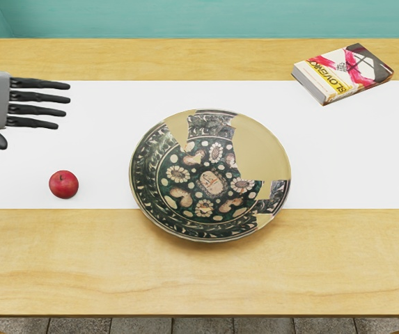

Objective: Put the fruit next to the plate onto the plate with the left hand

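You've got the apple (pixel 63 184) on the white runner (pixel 366 153) near the table's left edge, well apart from the plate (pixel 269 149). It's round, no long axis to call. Left hand (pixel 1 101) hovers at the left edge, fingers straight, pointing right, holding nothing.

A cloth strip (pixel 352 153) runs left to right across the tabletop (pixel 199 264). The plate (pixel 269 149) sits at the middle, mostly on the strip, its 6 o'clock edge over bare tabletop. The apple (pixel 63 184) lies on the strip at 9 o'clock from the plate, near but apart. The book (pixel 342 72) lies at 2 o'clock, well apart, across the strip's far edge. The left hand (pixel 14 104) is at 11 o'clock from the apple, clear of it.
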`<act>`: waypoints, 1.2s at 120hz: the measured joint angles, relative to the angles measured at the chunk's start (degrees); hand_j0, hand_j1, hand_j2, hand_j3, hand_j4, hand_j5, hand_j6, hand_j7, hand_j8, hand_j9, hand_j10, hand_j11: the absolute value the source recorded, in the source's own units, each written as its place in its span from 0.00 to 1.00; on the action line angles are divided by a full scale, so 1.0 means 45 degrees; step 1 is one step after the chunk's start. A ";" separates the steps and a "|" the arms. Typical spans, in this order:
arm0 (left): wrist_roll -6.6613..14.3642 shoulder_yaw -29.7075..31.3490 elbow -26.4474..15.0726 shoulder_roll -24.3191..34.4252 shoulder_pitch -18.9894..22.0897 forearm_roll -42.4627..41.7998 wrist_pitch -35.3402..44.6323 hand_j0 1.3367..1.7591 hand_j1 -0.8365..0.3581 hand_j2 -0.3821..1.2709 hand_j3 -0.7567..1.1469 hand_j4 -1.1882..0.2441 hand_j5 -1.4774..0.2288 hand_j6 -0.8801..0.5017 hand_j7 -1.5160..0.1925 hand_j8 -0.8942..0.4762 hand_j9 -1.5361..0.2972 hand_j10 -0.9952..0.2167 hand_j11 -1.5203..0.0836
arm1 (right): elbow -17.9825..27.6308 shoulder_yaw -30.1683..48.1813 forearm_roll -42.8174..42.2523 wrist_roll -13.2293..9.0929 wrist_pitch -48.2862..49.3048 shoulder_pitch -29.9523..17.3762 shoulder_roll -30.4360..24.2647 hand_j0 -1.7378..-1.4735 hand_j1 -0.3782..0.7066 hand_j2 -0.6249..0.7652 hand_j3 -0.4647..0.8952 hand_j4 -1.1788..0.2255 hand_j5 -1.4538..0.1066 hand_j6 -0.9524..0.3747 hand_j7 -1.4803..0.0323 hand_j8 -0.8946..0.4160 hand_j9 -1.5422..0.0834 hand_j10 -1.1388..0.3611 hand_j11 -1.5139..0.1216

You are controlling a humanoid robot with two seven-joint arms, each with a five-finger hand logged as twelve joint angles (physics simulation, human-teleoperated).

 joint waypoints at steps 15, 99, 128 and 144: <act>0.0001 -0.0004 -0.0073 0.0018 -0.0176 -0.0008 -0.0001 0.76 0.98 0.23 0.40 0.82 0.86 0.63 0.88 0.65 0.83 0.81 0.94 | 0.0074 -0.0352 -0.0001 0.0002 0.0016 0.0006 0.0000 0.30 0.03 0.45 0.34 0.84 0.93 0.72 0.98 0.68 0.95 0.76 0.93; 0.0001 0.1456 -0.3223 -0.2687 -0.2602 1.2055 0.3699 0.76 0.98 0.23 0.40 0.82 0.85 0.62 0.88 0.64 0.83 0.81 0.94 | 0.0147 -0.0567 0.0001 0.0001 0.0003 0.0059 0.0000 0.30 0.03 0.45 0.34 0.84 0.93 0.72 0.98 0.68 0.95 0.76 0.93; 0.0001 0.1894 -0.3746 -0.2246 -0.0212 1.3342 0.5088 0.76 0.96 0.24 0.40 0.80 0.84 0.61 0.86 0.62 0.81 0.79 0.92 | 0.0129 -0.0577 0.0000 0.0011 0.0000 0.0087 0.0000 0.30 0.03 0.45 0.34 0.84 0.93 0.72 0.98 0.68 0.95 0.76 0.93; 0.0001 0.1932 -0.3810 -0.2692 0.0814 1.5043 0.6469 0.76 0.93 0.24 0.40 0.78 0.81 0.58 0.84 0.60 0.79 0.76 0.89 | 0.0128 -0.0578 0.0000 0.0014 -0.0009 0.0116 0.0000 0.30 0.03 0.45 0.34 0.84 0.93 0.72 0.98 0.68 0.95 0.76 0.93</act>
